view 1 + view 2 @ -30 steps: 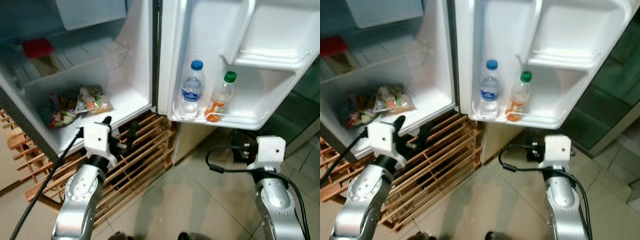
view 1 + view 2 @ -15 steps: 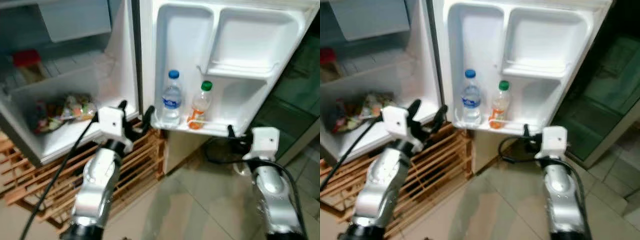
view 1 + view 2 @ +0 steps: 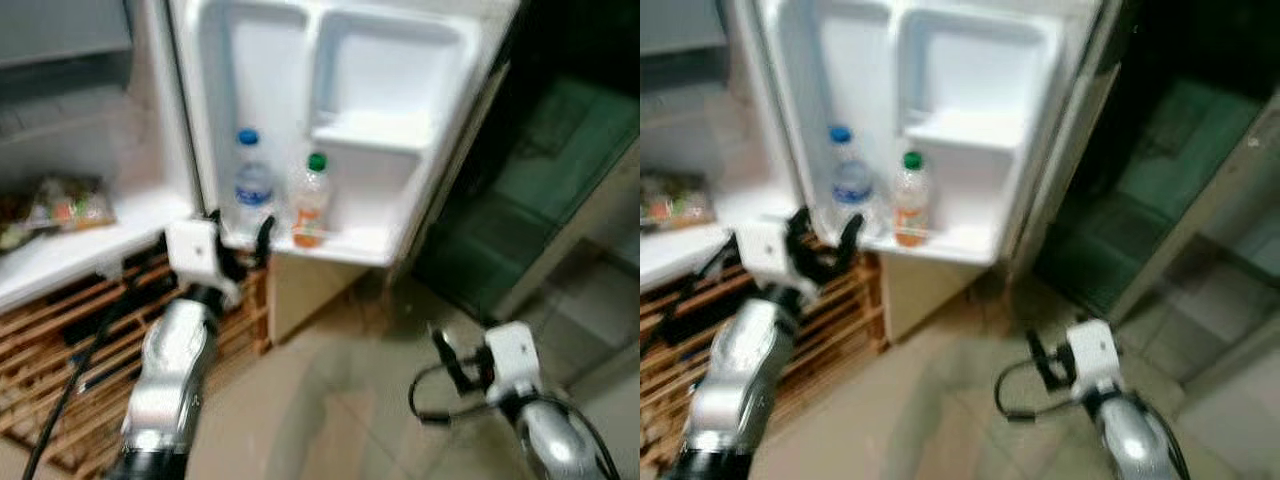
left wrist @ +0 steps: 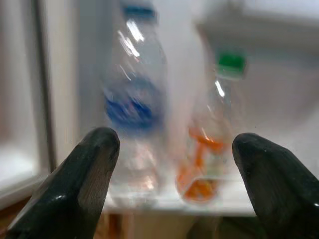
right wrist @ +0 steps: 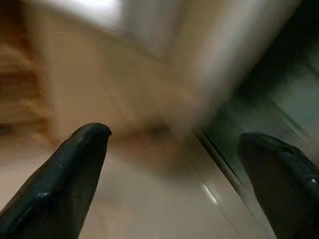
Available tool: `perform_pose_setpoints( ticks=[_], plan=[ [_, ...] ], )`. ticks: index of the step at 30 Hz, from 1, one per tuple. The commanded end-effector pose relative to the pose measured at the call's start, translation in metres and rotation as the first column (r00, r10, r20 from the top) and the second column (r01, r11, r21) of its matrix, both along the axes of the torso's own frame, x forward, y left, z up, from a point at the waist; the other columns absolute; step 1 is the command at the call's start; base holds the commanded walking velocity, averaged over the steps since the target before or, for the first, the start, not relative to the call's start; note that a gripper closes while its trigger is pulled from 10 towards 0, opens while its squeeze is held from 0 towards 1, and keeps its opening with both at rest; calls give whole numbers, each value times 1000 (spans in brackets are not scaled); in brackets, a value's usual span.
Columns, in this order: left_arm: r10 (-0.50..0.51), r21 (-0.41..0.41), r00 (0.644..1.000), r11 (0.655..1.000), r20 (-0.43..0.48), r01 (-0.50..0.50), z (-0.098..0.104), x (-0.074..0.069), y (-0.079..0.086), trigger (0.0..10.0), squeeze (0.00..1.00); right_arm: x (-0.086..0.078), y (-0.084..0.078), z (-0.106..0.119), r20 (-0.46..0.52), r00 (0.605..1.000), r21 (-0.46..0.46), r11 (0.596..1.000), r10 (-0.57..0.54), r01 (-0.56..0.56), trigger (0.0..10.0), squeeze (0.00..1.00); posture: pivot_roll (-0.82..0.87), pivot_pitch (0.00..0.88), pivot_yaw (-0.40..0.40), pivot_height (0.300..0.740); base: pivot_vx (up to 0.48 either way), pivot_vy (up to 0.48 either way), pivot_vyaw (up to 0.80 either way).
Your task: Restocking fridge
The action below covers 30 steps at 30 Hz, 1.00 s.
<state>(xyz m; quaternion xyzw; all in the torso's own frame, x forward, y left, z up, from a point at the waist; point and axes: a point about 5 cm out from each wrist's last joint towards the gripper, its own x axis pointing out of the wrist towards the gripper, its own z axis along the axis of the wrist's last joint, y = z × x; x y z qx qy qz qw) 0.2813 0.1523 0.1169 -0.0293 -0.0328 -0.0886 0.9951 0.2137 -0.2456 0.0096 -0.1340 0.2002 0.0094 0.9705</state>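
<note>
Robot at the open fridge door

Fingers spread and holding nothing, the left gripper [image 3: 238,236] is raised in front of the lower shelf of the fridge door [image 3: 400,120]. Just beyond its tips stand two bottles side by side on that shelf: a clear water bottle [image 3: 250,180] with a blue cap and blue label, and next to it, on the side away from the fridge body, a bottle with a green cap [image 3: 308,198] and orange at its base. In the left wrist view the water bottle [image 4: 134,104] sits nearer one black finger [image 4: 75,184] and the green-capped bottle [image 4: 212,129] nearer the other; neither finger touches a bottle. Off to the gripper's left, inside the fridge compartment, a packet of mixed vegetables [image 3: 60,205] lies on the white floor of the cabinet. Below the gripper and the fridge is a wooden slatted pallet [image 3: 60,340].

The right gripper [image 3: 460,362] hangs low over the tiled floor [image 3: 330,400], well apart from the door, its fingers also apart and empty. Beyond it is dark greenish glass [image 3: 560,150]. The whole scene is blurred.
</note>
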Motion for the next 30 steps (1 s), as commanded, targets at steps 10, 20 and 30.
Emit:
perform_pose_setpoints(
  ticks=[10,20,30],
  plan=[
    [36,-31,993,999,-115,-40,-28,-2,-9,10000,0,96,-39,94,316,933,-106,971,-172,215,10000,369,-106,0,-11,740,0,-240,208],
    [-3,0,997,1000,-78,3,-26,-10,-17,10000,0,95,-40,87,298,936,-97,970,-187,224,10000,396,-106,0,-15,740,0,-480,506],
    [26,-29,998,999,-64,-28,-20,-2,-17,10000,0,126,-19,107,340,930,-57,985,-136,165,10000,427,-111,0,-9,740,0,-470,506]
  ],
)
